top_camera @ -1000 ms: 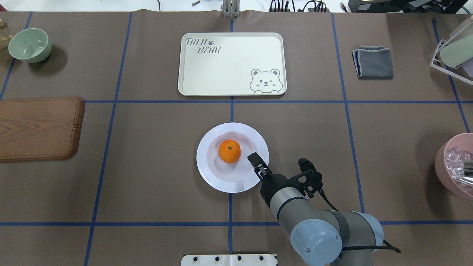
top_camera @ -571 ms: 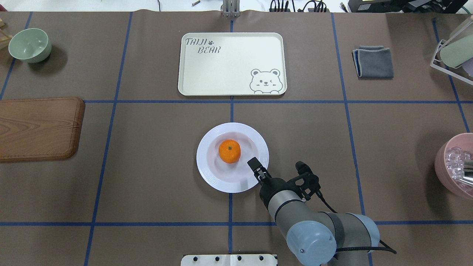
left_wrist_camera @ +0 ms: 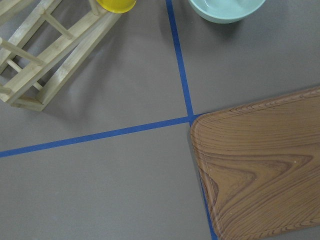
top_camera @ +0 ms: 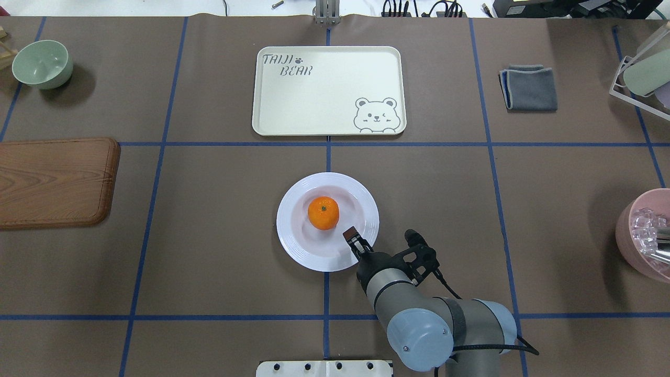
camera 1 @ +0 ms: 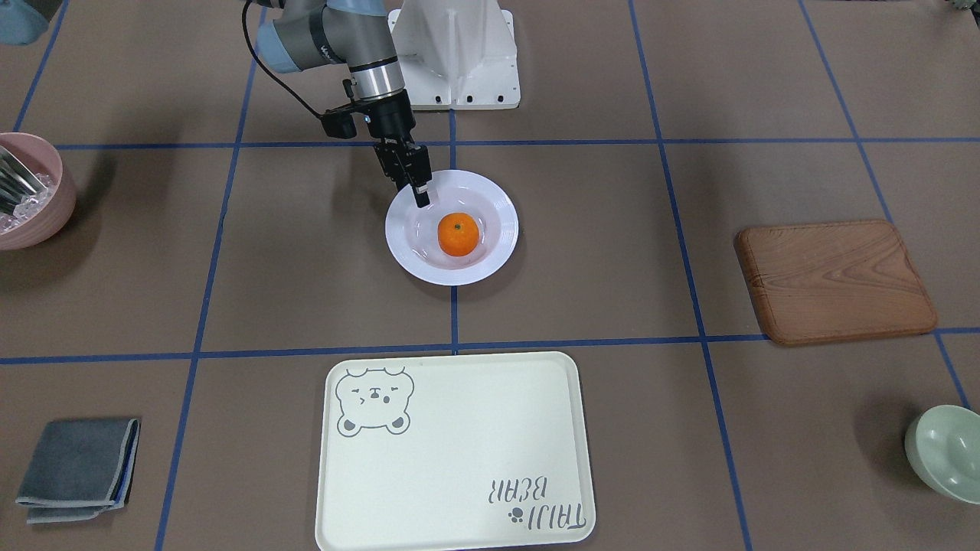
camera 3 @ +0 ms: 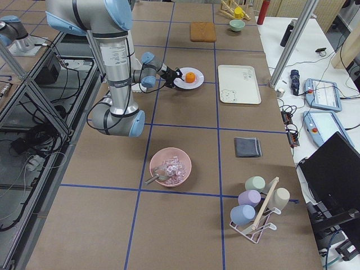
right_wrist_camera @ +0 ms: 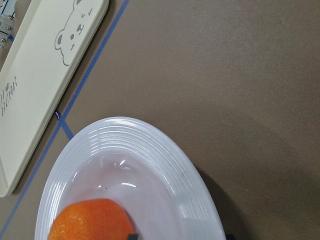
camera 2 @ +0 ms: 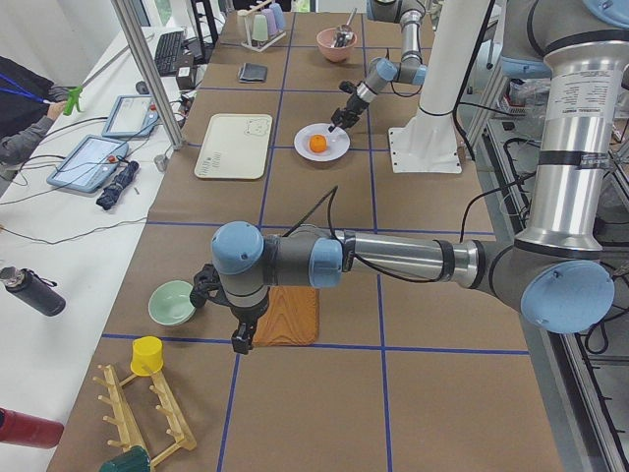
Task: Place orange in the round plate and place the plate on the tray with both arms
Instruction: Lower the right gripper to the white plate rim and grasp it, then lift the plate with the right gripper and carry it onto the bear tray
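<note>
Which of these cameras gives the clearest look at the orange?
The overhead exterior view: the orange shows whole, stem dot up, in the middle of the plate. The front-facing view shows it whole too. The right wrist camera cuts it off at the edge; the side views show it tiny; the left wrist camera misses it.

Found a small round bright-orange mandarin [top_camera: 323,213], green stem dot up, seated in the sunken centre of a glossy white round deep plate [top_camera: 285,222] with ridged rim, mid surface [top_camera: 220,235]. Noted a large pale cream rectangular tray [top_camera: 330,94], grey bear drawing and "TAIJI BEAR" lettering, lying flat beyond the plate, apart from it.
</note>
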Robot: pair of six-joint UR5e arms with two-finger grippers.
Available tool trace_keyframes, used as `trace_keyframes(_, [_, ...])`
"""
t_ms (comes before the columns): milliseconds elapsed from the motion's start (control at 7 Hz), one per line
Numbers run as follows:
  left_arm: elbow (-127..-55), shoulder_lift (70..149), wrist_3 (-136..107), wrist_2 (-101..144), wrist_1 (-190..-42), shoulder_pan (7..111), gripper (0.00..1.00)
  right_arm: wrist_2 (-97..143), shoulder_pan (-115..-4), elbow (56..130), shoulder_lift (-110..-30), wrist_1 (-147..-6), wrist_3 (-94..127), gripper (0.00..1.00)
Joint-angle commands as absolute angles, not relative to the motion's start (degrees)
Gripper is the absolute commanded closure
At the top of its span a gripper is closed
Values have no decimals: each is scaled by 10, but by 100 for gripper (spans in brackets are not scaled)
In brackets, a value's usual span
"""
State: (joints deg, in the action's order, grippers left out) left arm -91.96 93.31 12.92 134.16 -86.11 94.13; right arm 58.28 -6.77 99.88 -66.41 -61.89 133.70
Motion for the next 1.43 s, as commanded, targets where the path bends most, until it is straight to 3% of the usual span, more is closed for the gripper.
trace_keyframes(0, [-920,933,129,1342,-861,941,2,581,-69,995,-662,-617,1338,100])
trace_keyframes(1286, [-962,894,93,1368,-860,940,2,538,-149,996,-662,-380,1327,100])
